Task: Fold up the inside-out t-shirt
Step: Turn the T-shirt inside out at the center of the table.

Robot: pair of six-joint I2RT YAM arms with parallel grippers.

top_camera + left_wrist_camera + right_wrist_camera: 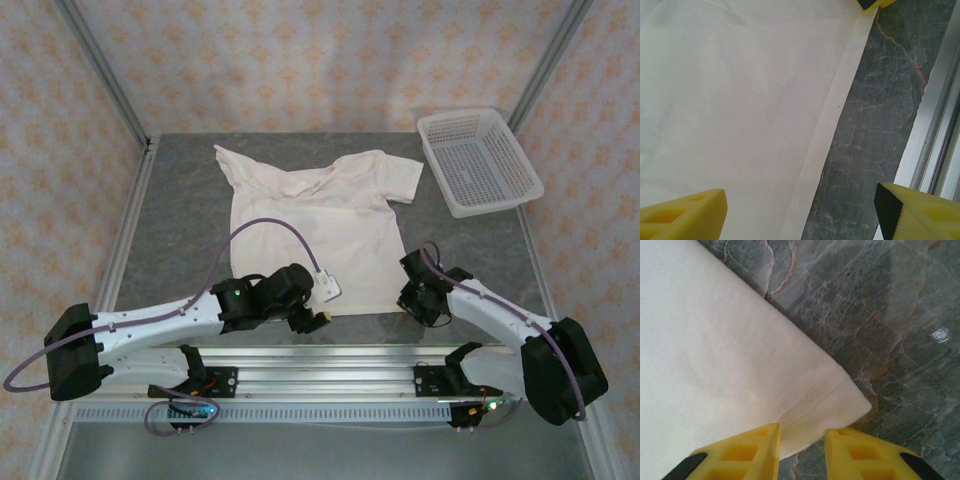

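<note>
The 2 arm bases sat nearest, bolted along the rail at the near edge, left arm [150, 325] and right arm [500, 320] both reaching forward over the grey marbled table [180, 220]. The inside-out t-shirt [320, 230] lay spread flat at the table's middle, collar toward the far side, sleeves out to either side, bottom hem toward the arms; some wrinkling showed across the shoulders. A white mesh basket [490, 203] stood at the far right corner, just beside 1 sleeve tip; contact could not be judged. The left gripper [800, 210] was well above the near left part of the hem with its yellow fingers [682, 215] spread wide, 1 over cloth and 1 over bare table, holding nothing. The right gripper [802, 440] was at the near right hem corner, its fingers [740, 452] drawn close but with a clear gap, the stitched corner lying flat on the table between them, not pinched.
</note>
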